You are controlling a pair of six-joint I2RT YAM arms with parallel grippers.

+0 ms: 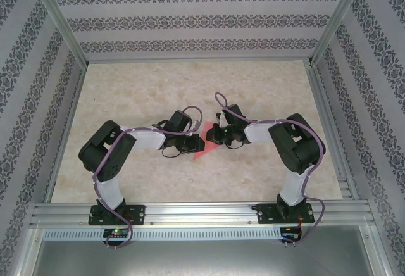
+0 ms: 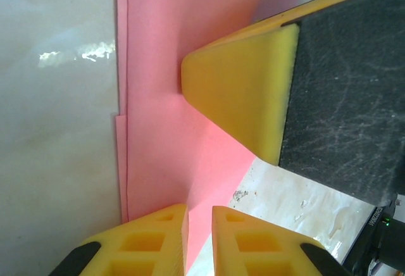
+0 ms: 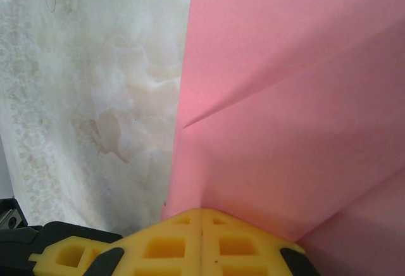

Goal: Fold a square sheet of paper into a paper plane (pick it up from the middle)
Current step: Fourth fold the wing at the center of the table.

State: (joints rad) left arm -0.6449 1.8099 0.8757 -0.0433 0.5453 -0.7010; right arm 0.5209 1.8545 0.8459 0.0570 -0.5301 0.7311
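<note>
Where the ribbed aluminium rail (image 1: 202,213) runs along the near edge, the left arm (image 1: 114,156) and the right arm (image 1: 296,149), both black and white with lilac cables looped along them, rise from their bases and lean inward over the pale marbled tabletop (image 1: 152,86). Their wrists meet close together near its middle. Beneath and between them lies the thin, matte salmon-pink sheet of paper (image 1: 201,151), flat on the table and already partly folded. A pink triangle of it pokes out on the near side of the grippers. In the left wrist view, the left gripper (image 2: 199,211) has its yellow foam fingers (image 2: 152,241) parted by a narrow gap. Paper and bare table show through that gap, and nothing is pinched in it. Stacked, parallel paper edges run along the sheet's side there. Just beyond, a yellow wedge-shaped fingertip (image 2: 240,92) of the other arm, backed by a scuffed black pad, sits on the pink surface. In the right wrist view, the right gripper (image 3: 201,214) has its jaws pressed fully together with only a seam between them. Its tips rest on the paper close to one edge, where slanting creases and overlapping layers spread away. Farther off the tabletop ends at walls of grey floral-striped wallpaper (image 1: 190,19) framed by aluminium posts.
</note>
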